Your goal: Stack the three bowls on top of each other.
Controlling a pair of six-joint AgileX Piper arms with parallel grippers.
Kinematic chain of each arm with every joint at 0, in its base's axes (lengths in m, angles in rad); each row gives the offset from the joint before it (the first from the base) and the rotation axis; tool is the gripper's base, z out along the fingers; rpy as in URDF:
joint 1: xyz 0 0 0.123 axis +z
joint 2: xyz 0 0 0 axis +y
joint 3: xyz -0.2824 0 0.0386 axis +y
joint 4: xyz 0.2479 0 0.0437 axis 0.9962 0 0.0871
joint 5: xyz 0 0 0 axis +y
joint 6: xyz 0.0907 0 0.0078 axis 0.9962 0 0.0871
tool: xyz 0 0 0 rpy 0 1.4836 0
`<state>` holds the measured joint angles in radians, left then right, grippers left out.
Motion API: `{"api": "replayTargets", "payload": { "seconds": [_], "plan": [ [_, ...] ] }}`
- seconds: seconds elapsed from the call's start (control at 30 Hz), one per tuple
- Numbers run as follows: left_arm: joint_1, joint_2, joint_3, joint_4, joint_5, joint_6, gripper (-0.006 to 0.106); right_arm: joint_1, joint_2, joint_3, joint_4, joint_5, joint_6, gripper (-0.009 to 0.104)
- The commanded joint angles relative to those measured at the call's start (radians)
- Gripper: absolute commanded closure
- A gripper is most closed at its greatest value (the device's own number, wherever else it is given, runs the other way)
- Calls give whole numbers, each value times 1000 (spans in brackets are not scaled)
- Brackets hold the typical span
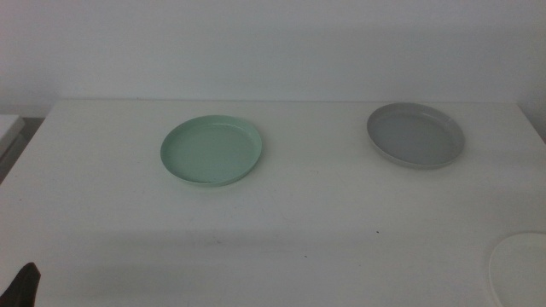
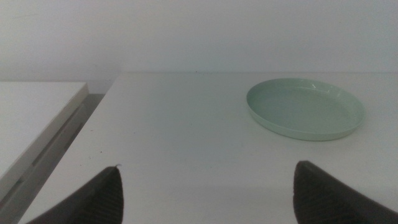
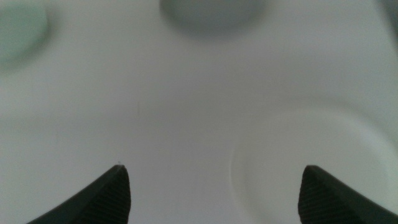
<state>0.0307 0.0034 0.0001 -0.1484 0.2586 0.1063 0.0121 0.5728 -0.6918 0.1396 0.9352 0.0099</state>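
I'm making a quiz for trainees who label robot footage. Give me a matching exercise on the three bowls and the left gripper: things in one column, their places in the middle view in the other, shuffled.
Things:
1. mint green shallow round plastic bowl
2. grey shallow round plastic bowl
3. white shallow round plastic bowl
4. left gripper

Places:
A. cut off at the table's near right corner
B. far right part of the white table
C. only a dark tip at the bottom left edge
D. left of centre, alone

Pairs: 1-D, 2-B, 3-A, 4-C
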Motion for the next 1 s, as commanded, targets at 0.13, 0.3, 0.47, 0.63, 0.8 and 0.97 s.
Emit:
{"api": "replayTargets", "payload": {
  "seconds": [0.13,0.3,0.47,0.63,0.8,0.97],
  "plan": [
    [-2,-3,0,-1,-16,1,7,-3,203,-240,4,286,5,2],
    [-2,-3,0,-1,-16,1,7,-3,234,-254,26,286,24,2],
    [-2,-3,0,-1,-16,1,7,-3,235,-254,35,286,27,2],
    [-2,-3,0,-1,-16,1,7,-3,235,-254,58,286,46,2],
    [-2,-3,0,-1,-16,1,7,-3,251,-254,81,286,90,2],
    [-2,-3,0,-1,-16,1,7,-3,321,-254,77,286,90,2]
  ]
}}
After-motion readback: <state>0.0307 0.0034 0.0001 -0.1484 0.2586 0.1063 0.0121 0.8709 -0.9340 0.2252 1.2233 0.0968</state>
